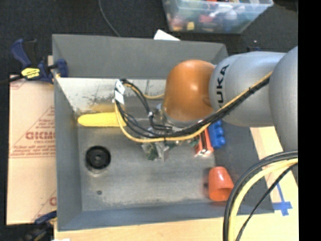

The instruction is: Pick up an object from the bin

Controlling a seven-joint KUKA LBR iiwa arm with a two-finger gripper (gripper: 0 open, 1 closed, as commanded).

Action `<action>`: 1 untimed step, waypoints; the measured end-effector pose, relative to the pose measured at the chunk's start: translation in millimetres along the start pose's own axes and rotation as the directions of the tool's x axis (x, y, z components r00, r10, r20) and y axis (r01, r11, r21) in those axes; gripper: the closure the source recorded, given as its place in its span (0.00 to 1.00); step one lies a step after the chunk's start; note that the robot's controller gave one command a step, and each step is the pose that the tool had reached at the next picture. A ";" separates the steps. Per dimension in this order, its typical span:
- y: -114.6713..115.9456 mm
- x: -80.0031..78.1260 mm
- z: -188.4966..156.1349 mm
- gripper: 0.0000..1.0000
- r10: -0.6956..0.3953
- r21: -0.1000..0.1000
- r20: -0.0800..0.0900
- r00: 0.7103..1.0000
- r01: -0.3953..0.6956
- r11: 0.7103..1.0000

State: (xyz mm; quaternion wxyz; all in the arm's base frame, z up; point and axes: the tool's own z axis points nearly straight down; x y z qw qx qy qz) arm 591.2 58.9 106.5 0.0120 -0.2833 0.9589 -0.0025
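Arm: the big silver-grey arm (251,92) comes in from 3 o'clock. It has a smooth, glossy orange dome cover (188,92) at the wrist, and yellow and black cables (130,119) loop beneath it.
Gripper: the gripper (155,152) hangs low near the middle of the grey metal bin (140,59), above scuffed, bare floor. Whether it is wide or narrow, I cannot tell, because the cables and cover crowd it.
Nearest thing: a small red-and-white piece (203,145) lies just beside the gripper at its 3 o'clock, partly under the arm.
Blue: a studded blue plastic block (217,134) sits just beside that piece, at the bin's 3 o'clock.
Orange: a matte orange-red, rounded cup-shaped thing (219,184) is at 4 o'clock, near the right wall.
Black: a round black disc with a ringed face (98,157) is at 9 o'clock, well apart from the gripper.
Yellow: a long, smooth yellow thing with a rounded end lies at 10 o'clock along the back wall.
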 end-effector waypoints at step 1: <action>-0.5 -0.1 -31.9 1.00 0.004 -0.001 -0.003 1.000 -0.004 1.000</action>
